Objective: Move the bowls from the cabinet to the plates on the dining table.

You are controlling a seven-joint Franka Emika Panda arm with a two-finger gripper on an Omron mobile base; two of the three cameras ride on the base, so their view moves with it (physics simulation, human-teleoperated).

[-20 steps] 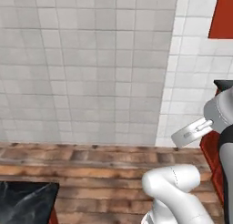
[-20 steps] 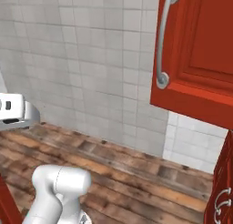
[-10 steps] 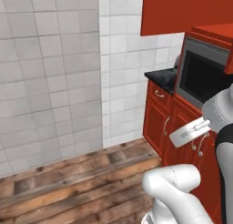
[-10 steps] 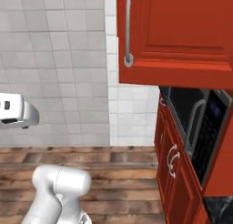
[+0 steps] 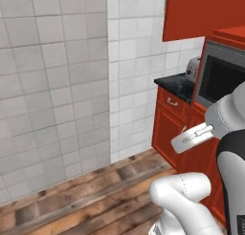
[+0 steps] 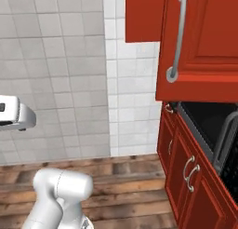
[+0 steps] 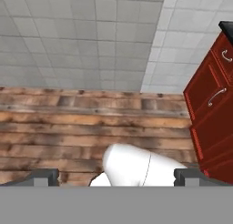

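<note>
Shifted since the earlier frames: whole scene, through base travel; red base cabinets and microwave (image 5: 221, 79) now seen nearer. Wall cabinet (image 6: 204, 37): upper right of right base view, door with curved silver handle (image 6: 179, 35) open. Toaster (image 5: 192, 69): on black counter (image 5: 178, 84). Fingers (image 7: 43, 176): tips set wide apart, nothing held, over the wooden floor (image 7: 59, 127). Tiled wall (image 5: 57, 76): behind.

We list: wall cabinet (image 6: 200, 37) upper right, above the microwave (image 5: 222, 76); toaster (image 5: 192, 69) on the counter (image 5: 174, 83) left of it; base cabinets (image 6: 183, 165) beneath; tiled wall (image 5: 57, 81) left.
</note>
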